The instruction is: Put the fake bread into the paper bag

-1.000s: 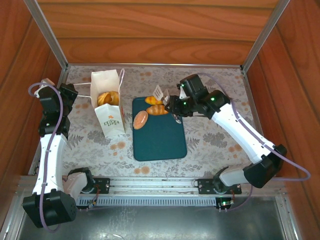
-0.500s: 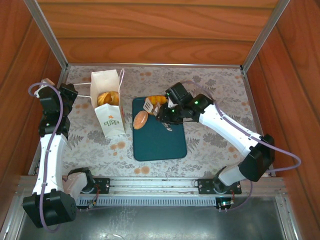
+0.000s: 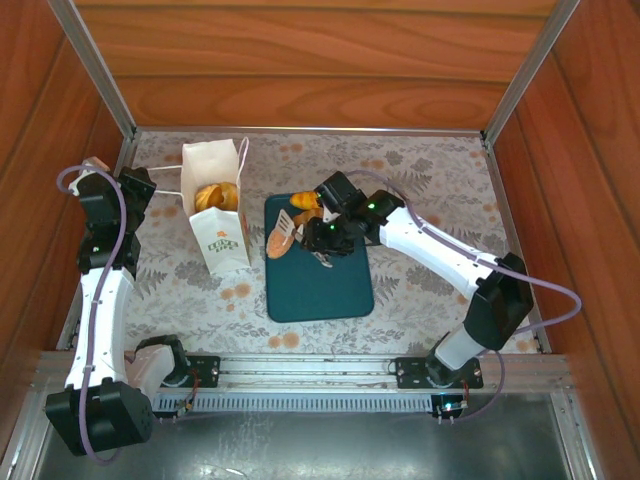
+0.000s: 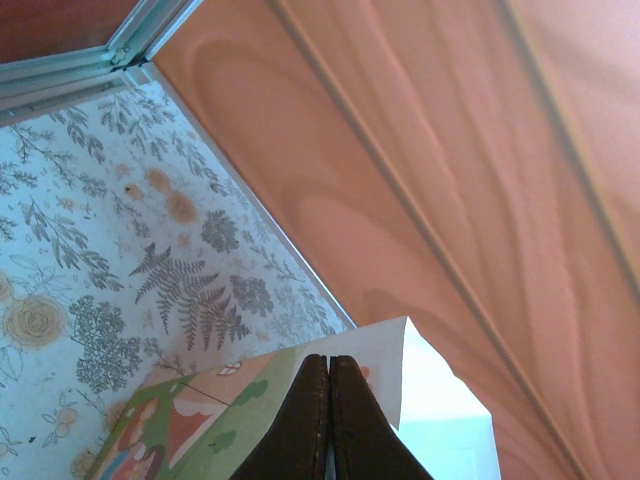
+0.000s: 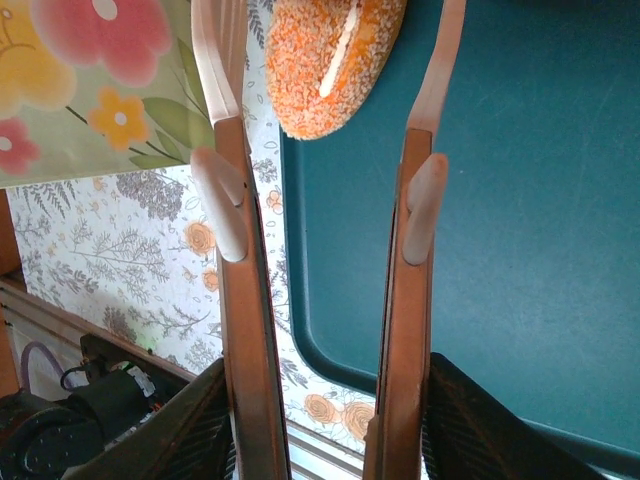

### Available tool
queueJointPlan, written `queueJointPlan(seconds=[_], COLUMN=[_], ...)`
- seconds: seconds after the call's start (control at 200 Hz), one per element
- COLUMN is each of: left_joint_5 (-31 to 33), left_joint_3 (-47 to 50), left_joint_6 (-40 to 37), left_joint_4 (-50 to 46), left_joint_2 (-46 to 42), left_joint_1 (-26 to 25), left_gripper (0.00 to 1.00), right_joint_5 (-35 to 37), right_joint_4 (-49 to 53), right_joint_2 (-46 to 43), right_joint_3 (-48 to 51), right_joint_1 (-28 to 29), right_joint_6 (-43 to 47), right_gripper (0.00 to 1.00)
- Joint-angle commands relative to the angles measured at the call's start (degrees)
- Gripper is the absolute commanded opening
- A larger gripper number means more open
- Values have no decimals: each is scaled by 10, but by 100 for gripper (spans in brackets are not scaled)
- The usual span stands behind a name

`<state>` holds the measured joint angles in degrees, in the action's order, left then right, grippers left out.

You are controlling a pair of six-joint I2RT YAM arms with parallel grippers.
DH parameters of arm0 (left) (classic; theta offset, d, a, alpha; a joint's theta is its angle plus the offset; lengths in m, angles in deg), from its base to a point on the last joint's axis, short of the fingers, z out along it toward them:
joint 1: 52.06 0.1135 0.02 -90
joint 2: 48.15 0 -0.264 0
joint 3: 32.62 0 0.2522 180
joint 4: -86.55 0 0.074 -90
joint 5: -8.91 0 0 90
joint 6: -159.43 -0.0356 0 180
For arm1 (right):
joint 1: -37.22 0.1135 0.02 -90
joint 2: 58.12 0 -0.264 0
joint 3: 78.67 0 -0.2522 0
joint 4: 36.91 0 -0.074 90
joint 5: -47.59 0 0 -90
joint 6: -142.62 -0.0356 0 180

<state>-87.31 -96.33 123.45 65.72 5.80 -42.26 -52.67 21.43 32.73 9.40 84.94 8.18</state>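
Note:
The white paper bag [image 3: 222, 240] stands open left of the dark teal tray [image 3: 320, 285], with golden fake bread [image 3: 214, 195] inside it. My left gripper [image 3: 150, 192] is shut at the bag's rim [image 4: 440, 350], and the cord handle runs to its tips. An oval seeded roll [image 3: 277, 245] lies on the tray's left edge. My right gripper [image 3: 311, 248] hovers over it, open. In the right wrist view the roll [image 5: 335, 60] sits between the long wooden fingers [image 5: 222, 120], touching neither. Two more pastries [image 3: 304, 203] lie at the tray's back.
Wooden walls close in the floral-covered table [image 3: 440, 185] on three sides. The bag's flower print [image 5: 90, 80] is just left of the right gripper's fingers. The tray's front half [image 5: 520, 250] is bare. A metal rail [image 3: 320, 372] runs along the near edge.
The right arm has swung left across the tray, from the pastries at the back to over the oval roll, and its jaws have widened. The left arm and bag have not moved.

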Motion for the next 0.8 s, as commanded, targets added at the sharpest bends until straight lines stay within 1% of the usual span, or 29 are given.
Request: queueJointPlan(seconds=[0.0, 0.675, 0.7, 0.795], left_joint_5=[4, 6, 5, 6], left_joint_3=[5, 5, 5, 4], left_joint_6=[6, 5, 5, 4], left_joint_4=[13, 11, 11, 10], left_joint_2=[-8, -10, -10, -10], left_joint_1=[4, 4, 4, 4], left_gripper=[0, 0, 0, 0], right_joint_5=[-18, -28, -28, -29], right_joint_4=[-16, -30, -29, -30], right_joint_2=[5, 39, 57, 61], right_joint_3=[-9, -14, -15, -16], right_joint_1=[8, 12, 12, 12], right_joint_6=[-4, 2, 3, 4], right_gripper=[49, 47, 47, 46])
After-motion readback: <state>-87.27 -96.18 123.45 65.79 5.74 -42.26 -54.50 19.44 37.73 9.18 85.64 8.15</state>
